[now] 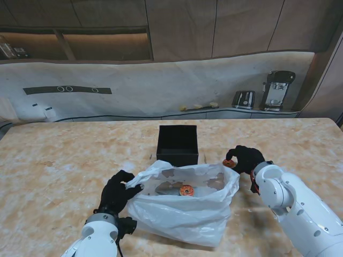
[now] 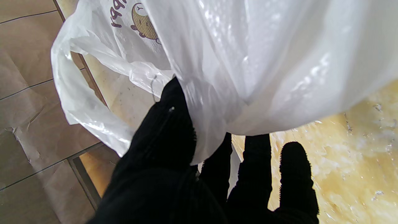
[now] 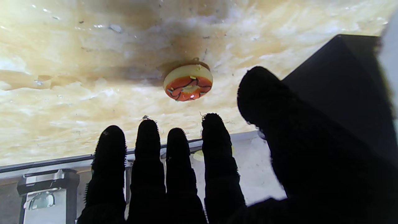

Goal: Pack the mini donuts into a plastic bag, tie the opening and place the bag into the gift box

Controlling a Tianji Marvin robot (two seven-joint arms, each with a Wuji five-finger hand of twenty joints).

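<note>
A white plastic bag lies open in the middle of the table with an orange-glazed mini donut inside it. My left hand pinches the bag's left rim; in the left wrist view the thumb presses the bag film against the other fingers. A second orange mini donut lies on the table just right of the bag. My right hand hovers over it, fingers spread and not touching the donut. The open black gift box stands just behind the bag.
A toaster and a coffee machine stand on the counter behind the table's far edge. The gift box's corner is close beside my right hand. Bare marble table top stretches to the left and right.
</note>
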